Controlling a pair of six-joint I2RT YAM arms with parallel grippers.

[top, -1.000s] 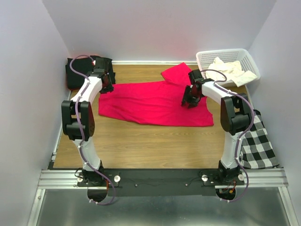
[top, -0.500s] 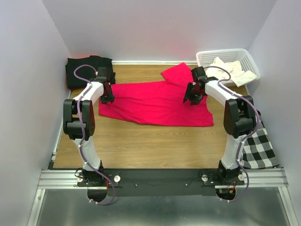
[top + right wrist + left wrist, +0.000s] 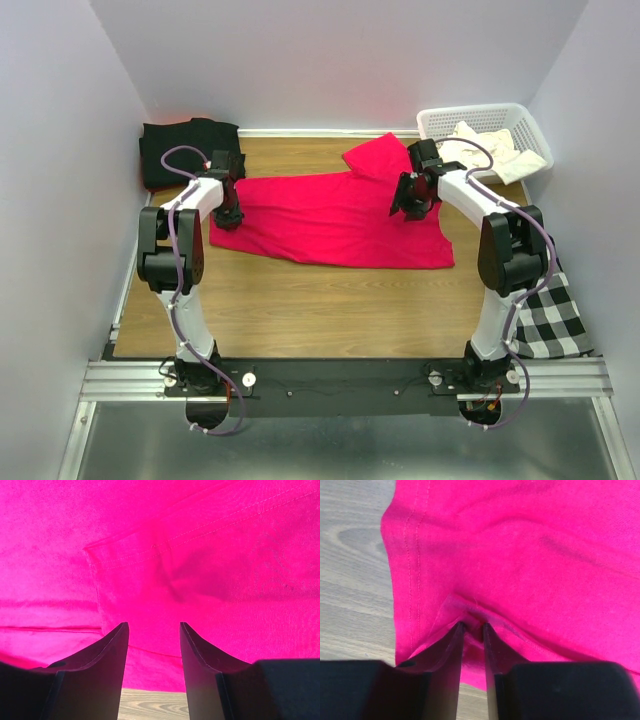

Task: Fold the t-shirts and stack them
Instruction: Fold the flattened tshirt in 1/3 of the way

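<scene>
A crimson-red t-shirt (image 3: 330, 218) lies spread on the wooden table, one sleeve (image 3: 375, 155) pointing to the back. My left gripper (image 3: 232, 212) is at the shirt's left edge, shut on a pinched fold of red cloth (image 3: 472, 622) near the hem. My right gripper (image 3: 408, 208) is over the shirt's right part, open, with red fabric (image 3: 165, 575) below the fingers and nothing between them. A black t-shirt (image 3: 170, 150) lies folded at the back left corner. A cream-white t-shirt (image 3: 490, 150) lies crumpled in the basket.
A white lattice basket (image 3: 440, 122) stands at the back right. A black-and-white checked cloth (image 3: 545, 310) lies at the table's right edge. White walls close in on three sides. Bare wood (image 3: 300, 310) lies in front of the red shirt.
My left gripper moved from beside the black shirt down onto the red shirt's left edge and shut on it. My right gripper rose slightly over the shirt.
</scene>
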